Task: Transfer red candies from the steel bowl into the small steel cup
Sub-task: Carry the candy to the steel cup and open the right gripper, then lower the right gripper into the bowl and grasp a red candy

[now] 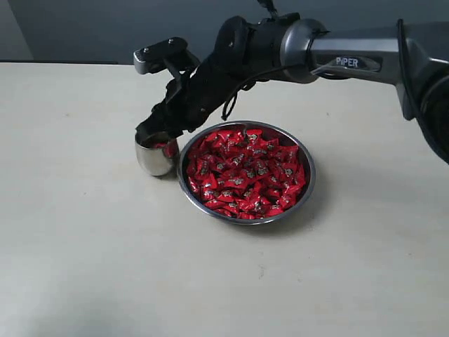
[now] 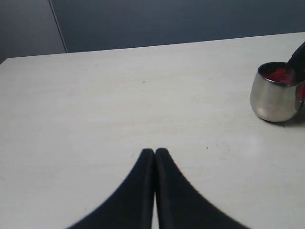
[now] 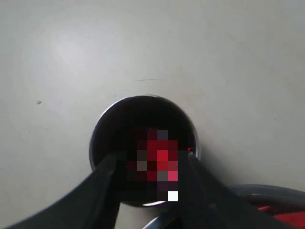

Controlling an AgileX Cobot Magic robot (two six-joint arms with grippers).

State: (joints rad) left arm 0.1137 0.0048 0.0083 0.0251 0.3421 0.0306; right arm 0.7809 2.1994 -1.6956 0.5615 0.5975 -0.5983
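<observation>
Exterior: the right gripper [image 1: 156, 137] is hanging over the small steel cup [image 1: 154, 160], beside the steel bowl [image 1: 309, 175] of red candies [image 1: 245, 172], mid-worktop. Left wrist: the left gripper [image 2: 155, 153] is sitting pressed together. Right wrist: jaws are standing spread. Likely the drop step; next calls for another pick.

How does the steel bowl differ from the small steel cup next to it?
The steel bowl is wide and shallow; the small steel cup is narrow, deep and rounded. The bowl is filled with red candies; the cup shows only a little red inside. Both are shiny steel, upright on the table.
</observation>
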